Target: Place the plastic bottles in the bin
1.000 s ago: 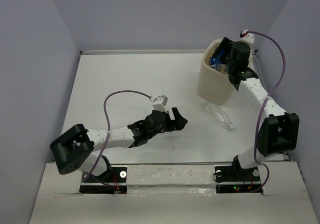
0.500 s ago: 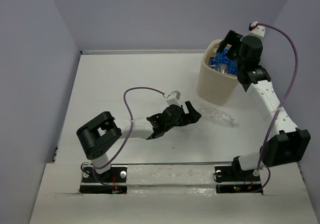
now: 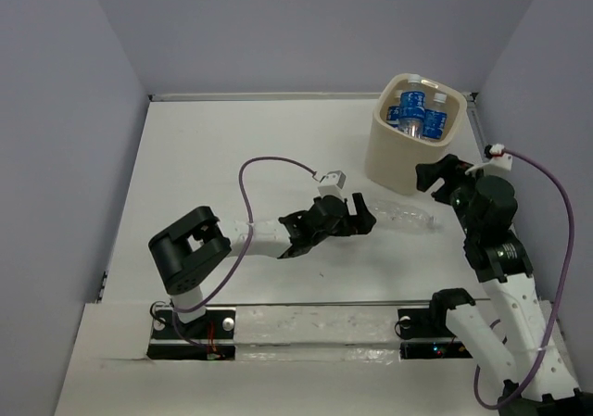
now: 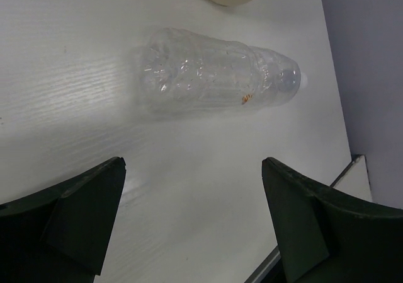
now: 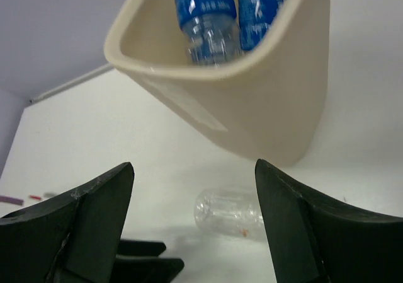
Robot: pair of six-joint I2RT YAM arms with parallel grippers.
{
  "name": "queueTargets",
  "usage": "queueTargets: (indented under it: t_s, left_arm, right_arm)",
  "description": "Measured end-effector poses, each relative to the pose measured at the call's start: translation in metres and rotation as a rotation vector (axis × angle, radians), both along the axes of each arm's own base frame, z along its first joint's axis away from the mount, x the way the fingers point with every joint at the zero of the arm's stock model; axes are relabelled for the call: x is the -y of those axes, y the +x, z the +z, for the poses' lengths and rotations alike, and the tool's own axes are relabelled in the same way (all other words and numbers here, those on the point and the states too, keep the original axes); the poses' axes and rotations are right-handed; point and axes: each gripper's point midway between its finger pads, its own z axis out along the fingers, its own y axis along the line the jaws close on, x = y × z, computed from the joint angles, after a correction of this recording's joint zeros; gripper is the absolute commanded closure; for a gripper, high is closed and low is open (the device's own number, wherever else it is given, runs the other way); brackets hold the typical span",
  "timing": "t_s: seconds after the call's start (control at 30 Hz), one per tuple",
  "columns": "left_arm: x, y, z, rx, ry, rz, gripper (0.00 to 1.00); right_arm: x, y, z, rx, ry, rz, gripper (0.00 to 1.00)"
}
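Note:
A clear crinkly plastic bottle [image 3: 404, 216] with no label showing lies on its side on the white table, just in front of the cream bin [image 3: 389, 161]. It also shows in the left wrist view [image 4: 211, 72] and the right wrist view [image 5: 228, 211]. My left gripper [image 3: 363, 214] is open and empty, its jaws just short of the bottle's base [image 4: 194, 164]. Several blue-labelled bottles [image 3: 417, 115] stand in the bin [image 5: 264, 106]. My right gripper [image 3: 435, 171] is open and empty, high beside the bin's near right side [image 5: 194, 166].
The bin stands at the far right corner near the back and right walls. A raised rail [image 3: 315, 314] runs along the table's near edge. The left arm's purple cable [image 3: 269, 163] loops above the table middle.
My right arm has drawn back from over the bin, towards me. My left gripper has reached right, up to the lying bottle, which has turned to lie more crosswise.

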Motion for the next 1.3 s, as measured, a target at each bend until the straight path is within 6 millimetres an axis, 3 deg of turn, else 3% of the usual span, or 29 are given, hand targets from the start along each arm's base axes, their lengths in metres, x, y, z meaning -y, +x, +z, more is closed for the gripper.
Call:
queueTargets:
  t_s: [0.13,0.27,0.33,0.5,0.53,0.63,0.73,0.83,0.93,1.13,1.3]
  left_arm:
    - [-0.004,-0.002,-0.001,0.046,0.059,-0.03,0.01]
    - [-0.036,-0.012,0.006,0.086,0.108,-0.029,0.01]
    - [-0.056,-0.018,0.023,0.129,0.102,-0.023,0.01]
    - [-0.099,-0.03,0.092,0.267,-0.009,0.009,0.01]
    - [-0.107,-0.033,0.106,0.298,-0.032,0.015,0.01]
    - [-0.131,-0.038,0.141,0.378,-0.09,0.045,0.01]
    - [-0.153,-0.041,0.155,0.431,-0.105,0.083,0.01]
    - [-0.173,-0.042,0.154,0.463,-0.096,0.125,0.01]
    - [-0.195,-0.043,0.155,0.495,-0.091,0.175,0.01]
    - [-0.222,-0.042,0.163,0.549,-0.107,0.252,0.01]
    - [-0.226,-0.04,0.148,0.553,-0.062,0.263,0.01]
  right_arm:
    - [-0.001,-0.017,-0.049,-0.108,0.006,0.012,0.22]
    - [-0.011,-0.02,-0.097,-0.274,-0.013,0.072,0.18]
    - [-0.018,-0.023,-0.116,-0.35,-0.017,0.119,0.15]
    - [-0.034,-0.026,-0.137,-0.435,-0.035,0.187,0.05]
    - [-0.041,-0.027,-0.143,-0.458,-0.051,0.212,0.0]
    - [-0.064,-0.033,-0.161,-0.52,-0.132,0.299,0.0]
    - [-0.096,-0.039,-0.175,-0.569,-0.248,0.43,0.0]
    - [-0.116,-0.029,-0.182,-0.612,-0.345,0.483,0.0]
    - [-0.124,-0.009,-0.193,-0.662,-0.459,0.458,0.0]
    - [-0.104,-0.001,-0.212,-0.774,-0.694,0.402,0.0]
    - [-0.088,-0.003,-0.217,-0.807,-0.884,0.427,0.0]
